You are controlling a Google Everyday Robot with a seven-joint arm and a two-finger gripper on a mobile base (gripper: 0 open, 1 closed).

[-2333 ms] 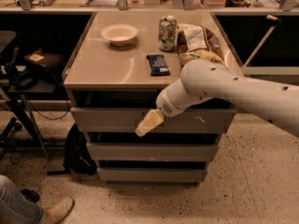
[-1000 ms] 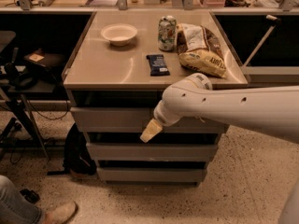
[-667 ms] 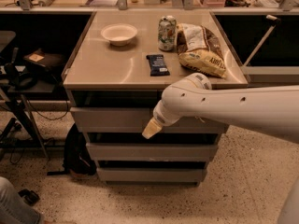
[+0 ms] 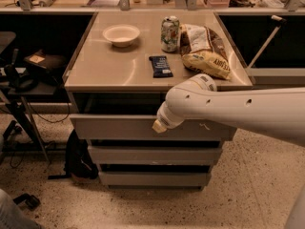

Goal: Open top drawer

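We see the gripper (image 4: 159, 124) low in front of the cabinet, its pale tip against the upper edge of the top drawer (image 4: 109, 128), a little right of the front's middle; whether it is spread or pressed together we cannot tell. The drawer lies directly behind and below the tip, its long axis running left to right under the tabletop (image 4: 114, 68), so we judge the pull must come straight toward the near side, square to that axis. The front is flat and handleless, so the top lip seems the only purchase. Two narrower drawers (image 4: 152, 154) sit below it. On the tabletop stand a bowl (image 4: 121, 34), a can (image 4: 170, 33), a chip bag (image 4: 205, 51) and a dark wrapped bar (image 4: 160, 66). The speckled floor (image 4: 248, 185) on the near side leaves room for the drawer to travel.
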